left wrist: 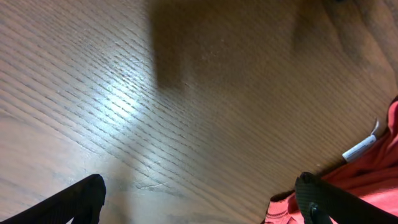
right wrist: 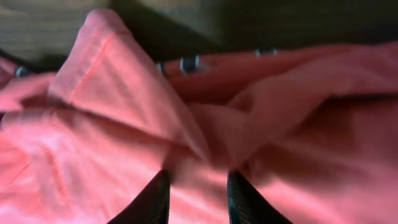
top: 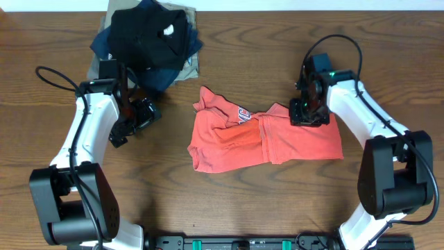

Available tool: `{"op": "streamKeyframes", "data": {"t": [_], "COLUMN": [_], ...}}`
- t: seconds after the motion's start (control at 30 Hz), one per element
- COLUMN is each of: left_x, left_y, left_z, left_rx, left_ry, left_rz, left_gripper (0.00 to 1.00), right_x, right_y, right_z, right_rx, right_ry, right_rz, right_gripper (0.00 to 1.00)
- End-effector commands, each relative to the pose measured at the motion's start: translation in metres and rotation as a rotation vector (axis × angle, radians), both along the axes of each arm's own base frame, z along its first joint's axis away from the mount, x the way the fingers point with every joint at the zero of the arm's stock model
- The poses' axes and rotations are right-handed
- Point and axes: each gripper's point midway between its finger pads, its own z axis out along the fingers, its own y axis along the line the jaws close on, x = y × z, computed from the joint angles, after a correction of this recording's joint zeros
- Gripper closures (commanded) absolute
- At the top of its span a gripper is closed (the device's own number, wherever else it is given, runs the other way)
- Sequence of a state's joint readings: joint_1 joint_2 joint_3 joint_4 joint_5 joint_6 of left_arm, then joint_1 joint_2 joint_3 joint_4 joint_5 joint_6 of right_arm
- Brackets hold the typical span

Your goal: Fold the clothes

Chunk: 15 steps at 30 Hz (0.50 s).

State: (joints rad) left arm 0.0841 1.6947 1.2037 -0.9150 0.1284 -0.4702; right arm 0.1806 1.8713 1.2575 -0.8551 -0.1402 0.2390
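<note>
Two hands visible: right hand (right wrist: 198, 190) part open over fold of orange T-shirt (top: 229, 146); left hand (left wrist: 199, 196) spread wide above counter (left wrist: 186, 93), near dark clothes pile (top: 149, 38).

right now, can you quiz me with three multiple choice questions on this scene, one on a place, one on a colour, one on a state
1. Where does the dark clothes pile lie in the overhead view?
a. bottom right
b. top left
c. dead centre

2. What colour is the shirt in the middle?
a. orange
b. green
c. white

3. How do the left fingers stand?
a. closed on the shirt
b. closed on the dark pile
c. wide apart over the bare table

Answers:
1 b, the pile sits at the top left of the overhead view.
2 a, it reads orange in both the overhead and right wrist views.
3 c, the left wrist view shows the two fingers far apart with only wood between them.
</note>
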Motion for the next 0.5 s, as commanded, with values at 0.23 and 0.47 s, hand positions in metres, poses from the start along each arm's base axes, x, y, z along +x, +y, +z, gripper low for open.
{"op": "streamKeyframes", "data": {"t": [0.23,0.47], "left_x": [-0.004,-0.003], "left_y": [0.0,0.0], "left_z": [-0.007,-0.007], "left_rx": [-0.004,-0.004], "left_ry": [0.028,0.024], "left_rz": [-0.012,-0.012], "left_gripper": [0.02,0.02], "right_x": [0.037,0.068], "right_y": [0.0,0.005], "right_z": [-0.002,0.011], "right_rx": [0.031,0.061], "right_ry": [-0.171,-0.307], "right_rz": [-0.066,-0.07], "right_gripper": [0.68,0.62]}}
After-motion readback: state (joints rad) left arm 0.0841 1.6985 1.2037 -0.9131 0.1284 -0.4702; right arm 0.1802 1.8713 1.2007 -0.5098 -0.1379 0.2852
